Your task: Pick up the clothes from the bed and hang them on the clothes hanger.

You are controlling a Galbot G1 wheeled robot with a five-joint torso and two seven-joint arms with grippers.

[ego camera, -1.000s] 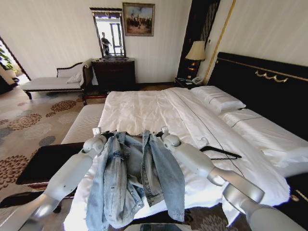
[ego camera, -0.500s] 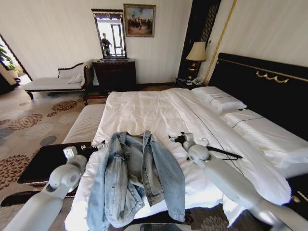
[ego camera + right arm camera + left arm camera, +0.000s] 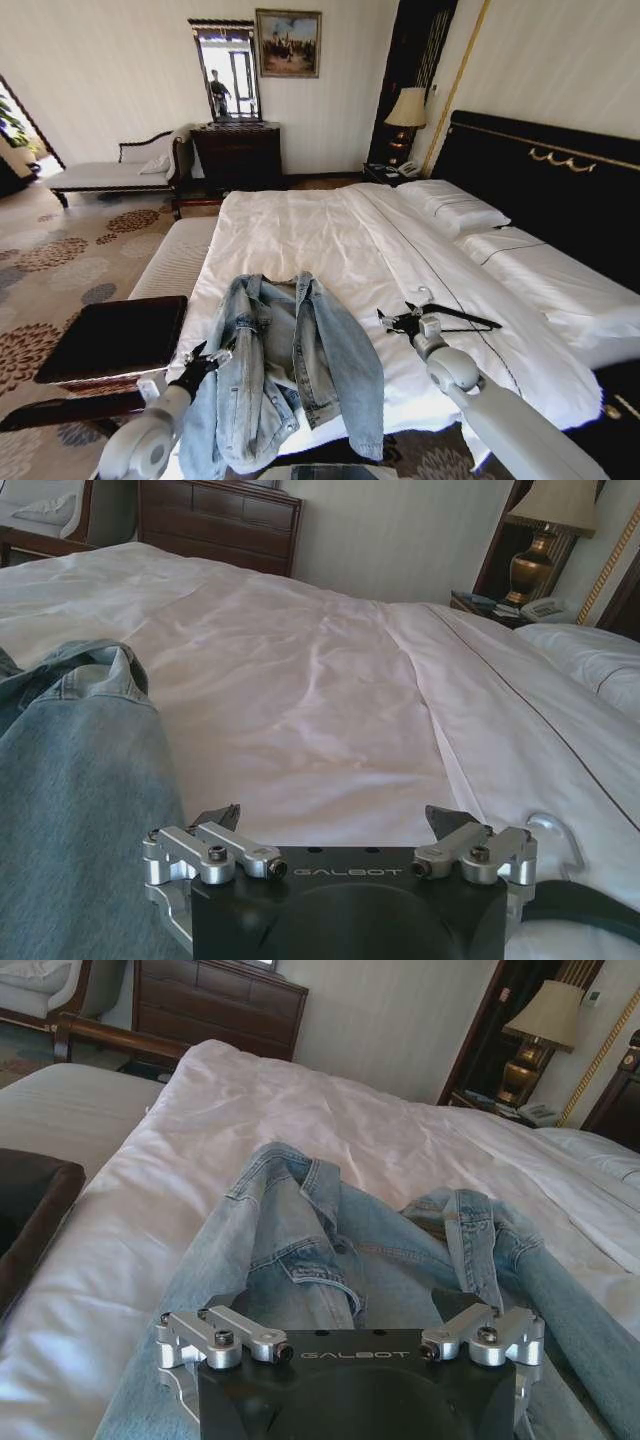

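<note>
Off the left foot corner of the bed point(image 3: 300, 225), a dark bench point(image 3: 110, 335) stands on the patterned carpet, and just to its right the left gripper point(image 3: 205, 358) hovers at the mattress edge, jaws spread and holding nothing, close beside the left sleeve of the denim jacket point(image 3: 285, 370). The jacket lies spread open on the white sheet near the foot of the bed, collar toward the far side of the bed, its hem and sleeves hanging over the near edge; in the left wrist view its collar and open front point(image 3: 330, 1250) lie just ahead of the jaws. To the jacket's right, the right gripper point(image 3: 408, 321) hangs over bare sheet, jaws likewise released and empty. Just beyond it the black clothes hanger point(image 3: 455, 316) lies flat on the sheet, silver hook toward the far side of the bed.
</note>
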